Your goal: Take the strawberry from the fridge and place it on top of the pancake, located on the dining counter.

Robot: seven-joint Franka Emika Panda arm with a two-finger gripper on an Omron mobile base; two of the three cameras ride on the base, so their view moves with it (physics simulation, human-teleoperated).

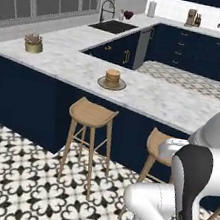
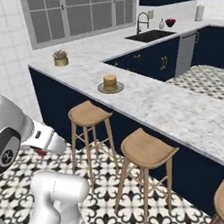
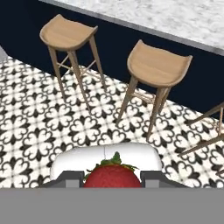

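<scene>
I can't read any text, label, brand, number or sign in my three camera feeds; nothing legible stands on anything I see here.

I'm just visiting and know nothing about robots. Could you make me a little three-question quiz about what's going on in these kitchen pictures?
1. True or false: the strawberry already lies on the pancake.
2. What sits between the gripper fingertips in the hand view? A) a pepper mill B) the strawberry C) a spoon
3. Fill in: the pancake sits on a grey ____ on the dining counter.

Key
1. False. The pancake's top is bare; the strawberry is at the gripper, above the patterned floor near the wooden stools.
2. B.
3. plate.
</scene>
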